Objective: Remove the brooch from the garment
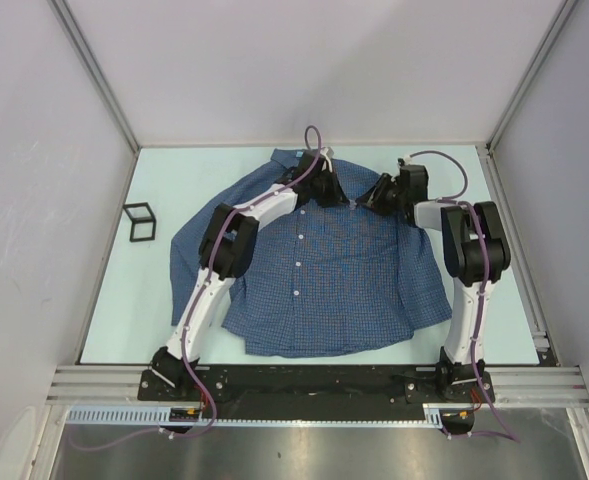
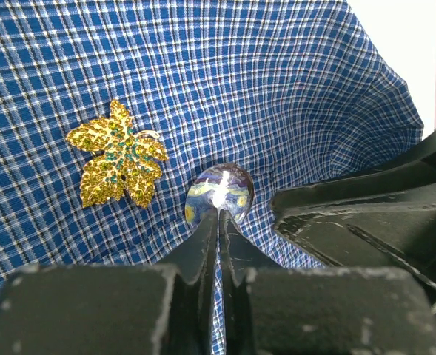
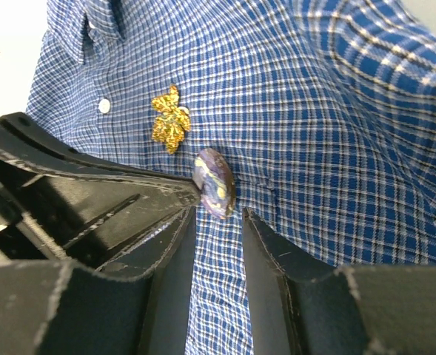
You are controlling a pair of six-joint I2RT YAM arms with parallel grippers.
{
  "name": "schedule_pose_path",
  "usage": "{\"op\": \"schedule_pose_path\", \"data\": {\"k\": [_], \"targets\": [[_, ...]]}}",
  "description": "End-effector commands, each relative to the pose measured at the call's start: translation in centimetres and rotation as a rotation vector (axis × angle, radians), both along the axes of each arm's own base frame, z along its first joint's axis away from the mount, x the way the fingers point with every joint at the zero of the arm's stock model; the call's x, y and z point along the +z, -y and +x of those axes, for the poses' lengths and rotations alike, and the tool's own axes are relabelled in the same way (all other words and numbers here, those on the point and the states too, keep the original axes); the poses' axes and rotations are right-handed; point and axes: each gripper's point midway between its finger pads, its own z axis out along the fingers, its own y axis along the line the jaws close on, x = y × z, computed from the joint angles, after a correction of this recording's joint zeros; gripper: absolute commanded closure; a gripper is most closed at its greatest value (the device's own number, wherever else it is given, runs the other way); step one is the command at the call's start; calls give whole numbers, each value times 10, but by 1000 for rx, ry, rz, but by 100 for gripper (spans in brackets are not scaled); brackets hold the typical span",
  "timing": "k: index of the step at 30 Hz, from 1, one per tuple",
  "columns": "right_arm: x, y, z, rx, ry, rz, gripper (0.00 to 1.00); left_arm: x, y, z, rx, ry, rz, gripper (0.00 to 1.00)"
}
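Observation:
The garment (image 1: 324, 280), a blue checked shirt, lies flat on the table. The brooch (image 2: 116, 154), a gold leaf-shaped ornament, is pinned near the placket; it also shows in the right wrist view (image 3: 170, 118). Beside it sits a round blue-and-yellow domed pin (image 2: 220, 188), also in the right wrist view (image 3: 214, 183). My left gripper (image 2: 219, 216) is shut at the edge of the round pin. My right gripper (image 3: 219, 214) is open, its fingers either side of the round pin's lower edge. Both grippers meet at the shirt's chest (image 1: 356, 198).
A small black wire frame (image 1: 140, 222) stands on the table left of the shirt. A white shirt button (image 3: 104, 106) sits left of the brooch. The right gripper's black finger (image 2: 366, 214) crowds the left wrist view. Grey walls enclose the table.

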Motion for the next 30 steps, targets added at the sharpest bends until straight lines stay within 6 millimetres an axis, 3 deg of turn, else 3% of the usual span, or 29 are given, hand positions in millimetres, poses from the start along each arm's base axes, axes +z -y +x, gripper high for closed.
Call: {"op": "schedule_pose_path", "data": {"k": [1, 16, 18, 21, 26, 30], "targets": [[11, -6, 13, 9, 41, 36, 65, 6, 1, 6, 16, 18, -6, 94], [2, -20, 22, 55, 79, 65, 67, -2, -4, -3, 2, -17, -13, 96], [3, -22, 23, 62, 90, 66, 69, 0, -3, -4, -7, -20, -25, 96], [7, -24, 25, 74, 110, 63, 80, 7, -3, -4, -16, -18, -38, 95], [16, -23, 24, 95, 143, 16, 99, 29, -8, -2, -23, -21, -75, 82], [16, -18, 20, 73, 146, -115, 100, 46, -16, -3, -24, -30, -102, 68]]}}
